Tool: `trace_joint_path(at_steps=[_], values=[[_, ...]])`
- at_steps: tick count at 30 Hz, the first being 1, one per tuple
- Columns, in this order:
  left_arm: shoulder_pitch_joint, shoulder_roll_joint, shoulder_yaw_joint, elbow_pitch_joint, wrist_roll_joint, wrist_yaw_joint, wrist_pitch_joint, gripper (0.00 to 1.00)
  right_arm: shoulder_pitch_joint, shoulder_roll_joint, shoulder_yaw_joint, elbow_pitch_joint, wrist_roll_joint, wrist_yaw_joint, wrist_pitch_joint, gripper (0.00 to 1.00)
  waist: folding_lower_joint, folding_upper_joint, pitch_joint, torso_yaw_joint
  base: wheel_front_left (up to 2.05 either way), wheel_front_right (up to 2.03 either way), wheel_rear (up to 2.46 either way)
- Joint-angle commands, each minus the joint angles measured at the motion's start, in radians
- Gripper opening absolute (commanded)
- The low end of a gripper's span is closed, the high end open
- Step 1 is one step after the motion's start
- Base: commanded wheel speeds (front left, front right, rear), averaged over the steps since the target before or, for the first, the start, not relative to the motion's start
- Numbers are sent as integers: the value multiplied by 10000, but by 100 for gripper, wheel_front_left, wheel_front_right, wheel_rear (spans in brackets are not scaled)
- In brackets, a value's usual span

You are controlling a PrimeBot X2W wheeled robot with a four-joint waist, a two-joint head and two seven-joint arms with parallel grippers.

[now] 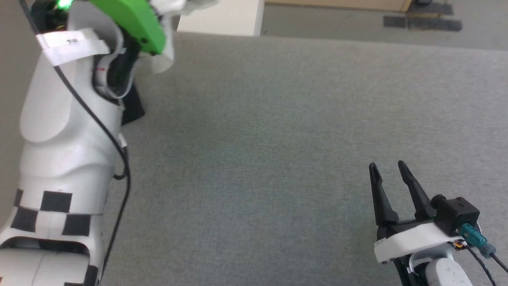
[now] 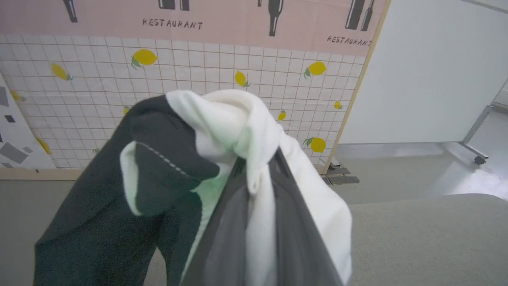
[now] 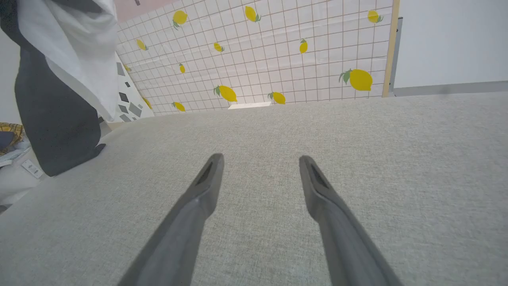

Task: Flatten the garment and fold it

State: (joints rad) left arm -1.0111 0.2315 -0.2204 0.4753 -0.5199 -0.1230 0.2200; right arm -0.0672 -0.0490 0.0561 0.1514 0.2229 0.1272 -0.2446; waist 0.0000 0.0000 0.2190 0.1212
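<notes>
The left end effector [image 2: 258, 163] is clamped on a bunched fold of the garment [image 2: 222, 119], with white cloth and a black sleeve draping down around its fingers. Beyond it, a pink wall panel [image 2: 238, 24] reads "RESTAURANT" above lemon-printed tiles. The right end effector [image 1: 391, 167] hovers over the grey tabletop [image 1: 258, 159], fingers apart, with the garment well to its left.

The word "RESTAURANT" stands twice in dark capitals on the pink upper band [image 2: 238, 16] of the lemon-printed tiled wall panel; the right-hand one ends right by the pale wooden edge strip [image 2: 356, 87].
</notes>
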Motion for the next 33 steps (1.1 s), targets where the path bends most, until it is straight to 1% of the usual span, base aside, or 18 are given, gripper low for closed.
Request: trace_joint_path(at_steps=[1, 5, 10, 12, 16, 19, 22, 23, 24, 27, 30, 32, 33], values=[[-133, -56, -317, -325, -380, -72, 24, 0, 7, -12, 3, 79, 108, 35, -92, 100, 0, 0, -814, -624, 0, 0, 0], [106, -223, -1271, -1190, -1264, -74, 109, 0, 216, -12, -103, 233, 128, 35, -141, 100, 0, 0, -1189, -1138, 0, 0, 0], [1160, -753, -2216, -1240, -1909, -75, 270, 0, 434, -12, -406, 280, 103, 35, -161, 100, 0, 0, -1338, -1606, 0, 0, 0], [1792, -1010, -2559, -1016, -2172, -75, 368, 0, 500, -12, -451, 279, 107, 35, -165, 100, 0, 0, -1362, -1806, 0, 0, 0], [3213, -1310, -3437, -212, -2492, -75, 781, 0, 586, -12, -434, 249, 132, 35, -168, 100, 0, 0, -1383, -2163, 0, 0, 0], [4075, -1421, -4006, 508, -2478, -51, 1059, 0, 650, -12, -439, 199, 167, 35, -169, 100, 0, 0, -1367, -2301, 0, 0, 0], [4674, -1442, -4502, 1228, -2279, 138, 1399, 0, 711, -12, -418, 154, 201, 35, -170, 100, 0, 0, -1394, -2370, 0, 0, 0], [4895, -1494, -4504, 1432, -2461, 189, 1544, 15, 744, -12, -429, 138, 215, 35, -170, 100, 0, 0, -1405, -2362, 0, 0, 0], [4999, -1524, -4515, 1528, -2547, 221, 1608, 100, 771, -12, -440, 131, 226, 35, -170, 100, 0, 0, -1423, -2345, 0, 0, 0], [5278, -1630, -4012, 1511, -3268, 380, 1480, 100, 877, -12, -427, 156, 257, 35, -171, 100, 0, 0, -1582, -2253, 0, 0, 0], [5409, -1667, -3294, 930, -3892, 477, 886, 100, 968, -12, -564, 191, 261, 35, -171, 100, 0, 0, -1813, -2058, 0, 0, 0], [5440, -1537, -2887, 432, -4042, 589, 482, 100, 1049, -12, -719, 211, 264, 35, -171, 100, 0, 0, -1981, -1871, 0, 0, 0], [5479, -1287, -2431, -144, -4102, 739, -11, 100, 1113, -12, -764, 201, 110, 35, -171, 100, 0, 0, -2133, -1709, 0, 0, 0]])
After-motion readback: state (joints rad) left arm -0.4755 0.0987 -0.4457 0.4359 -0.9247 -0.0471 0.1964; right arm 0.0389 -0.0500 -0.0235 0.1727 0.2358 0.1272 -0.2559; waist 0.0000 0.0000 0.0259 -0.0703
